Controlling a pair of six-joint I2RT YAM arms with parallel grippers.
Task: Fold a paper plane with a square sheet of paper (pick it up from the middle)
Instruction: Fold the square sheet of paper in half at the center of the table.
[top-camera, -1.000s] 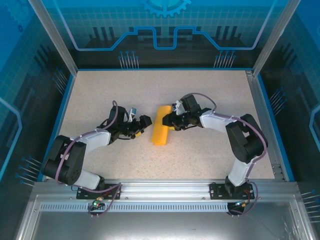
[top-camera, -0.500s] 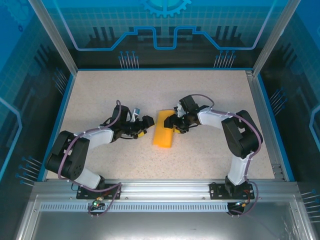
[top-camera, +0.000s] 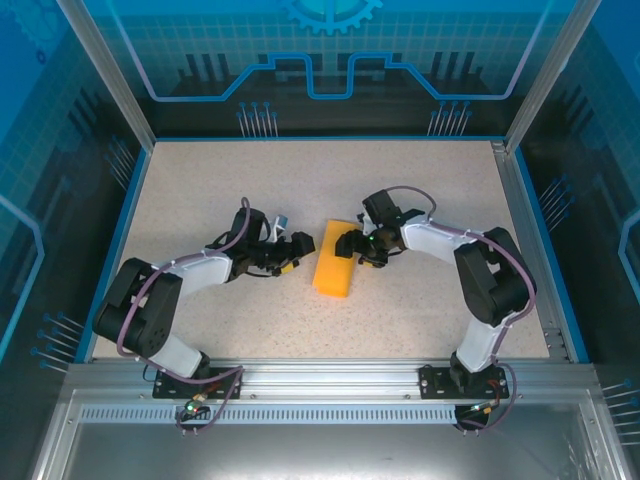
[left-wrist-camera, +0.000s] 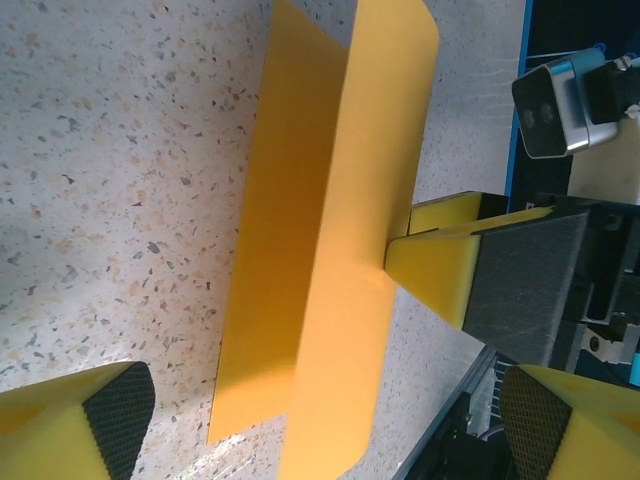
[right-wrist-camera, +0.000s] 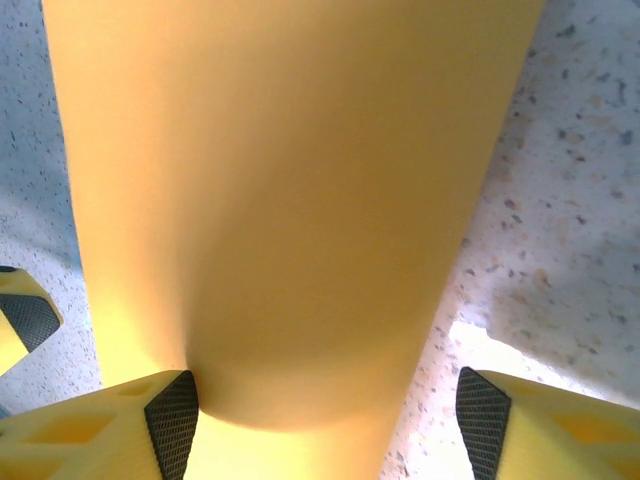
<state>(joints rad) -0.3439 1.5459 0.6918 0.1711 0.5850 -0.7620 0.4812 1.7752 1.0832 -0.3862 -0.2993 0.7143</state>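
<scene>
item: the square sheet of paper (top-camera: 335, 272), orange-yellow, doubled over into a long band, with its fold looking soft and rounded (upper layer bowing up, not yet pressed flat).

location: lying near the middle of the table (top-camera: 200, 180), between the two grippers.

handling, as judged: looking very light, thin and limp. it is likely springing open unless creased, sliding easily on the speckled top, and crumpling under a hard pinch.

hold, as judged: pinching both layers together at the middle of a long edge is looking safest, since the corners would droop.

left gripper (top-camera: 292, 252): jaws standing wide, holding nothing, hovering just beside the sheet's left edge.

right gripper (top-camera: 350, 246): jaws standing parted around the rounded fold. one pad (right-wrist-camera: 170, 412) is touching the paper and the other is sitting apart from it, so it is gripping nothing.
</scene>
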